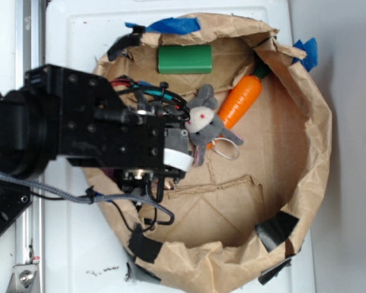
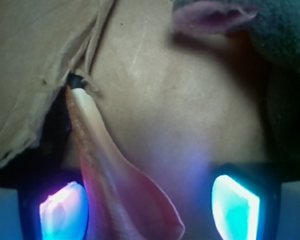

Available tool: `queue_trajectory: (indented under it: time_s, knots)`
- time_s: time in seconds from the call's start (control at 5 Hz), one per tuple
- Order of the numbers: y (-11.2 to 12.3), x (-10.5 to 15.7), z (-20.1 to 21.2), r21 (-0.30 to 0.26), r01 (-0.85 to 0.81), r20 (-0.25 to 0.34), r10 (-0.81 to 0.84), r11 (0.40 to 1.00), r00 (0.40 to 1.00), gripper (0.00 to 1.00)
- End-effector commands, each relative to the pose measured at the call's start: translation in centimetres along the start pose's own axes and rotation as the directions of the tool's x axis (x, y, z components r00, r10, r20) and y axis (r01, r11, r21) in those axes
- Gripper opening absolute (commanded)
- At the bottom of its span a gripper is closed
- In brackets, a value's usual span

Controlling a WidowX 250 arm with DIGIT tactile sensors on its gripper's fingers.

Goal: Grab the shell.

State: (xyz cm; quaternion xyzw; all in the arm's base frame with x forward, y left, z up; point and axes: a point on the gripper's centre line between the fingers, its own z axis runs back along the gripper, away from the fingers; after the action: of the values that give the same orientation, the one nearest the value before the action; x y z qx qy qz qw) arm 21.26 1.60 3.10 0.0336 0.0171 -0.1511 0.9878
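Note:
The shell (image 2: 115, 190) fills the lower middle of the wrist view. Its pale pinkish flared lip lies between my fingers and its long thin tail runs up to a tear in the brown paper. My gripper (image 2: 150, 207) is open around it. The left finger (image 2: 65, 210) stands right beside the shell's ribbed side, and the right finger (image 2: 235, 205) stands well apart from the lip. In the exterior view the black arm (image 1: 110, 128) hangs over the left half of the paper basin and hides both the shell and the fingers.
A grey plush rabbit (image 1: 204, 122) lies just right of the arm, its pink ear (image 2: 210, 15) close ahead of the fingers. An orange toy carrot (image 1: 241, 101) and a green block (image 1: 185, 59) lie farther back. The crumpled brown paper wall (image 1: 317, 122) rings everything.

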Motion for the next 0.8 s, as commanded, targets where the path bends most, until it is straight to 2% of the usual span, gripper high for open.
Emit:
queue_trajectory:
  time_s: [0.0, 0.4, 0.6]
  knots:
    - [0.6, 0.6, 0.9, 0.058, -0.042, 0.035, 0.040, 0.997, 0.999, 0.00]
    - [1.1, 1.2, 3.2, 0.059, -0.094, 0.079, 0.089, 0.994, 0.993, 0.00]
    - [0.3, 1.9, 6.8, -0.038, -0.131, 0.114, 0.134, 0.991, 0.984, 0.00]
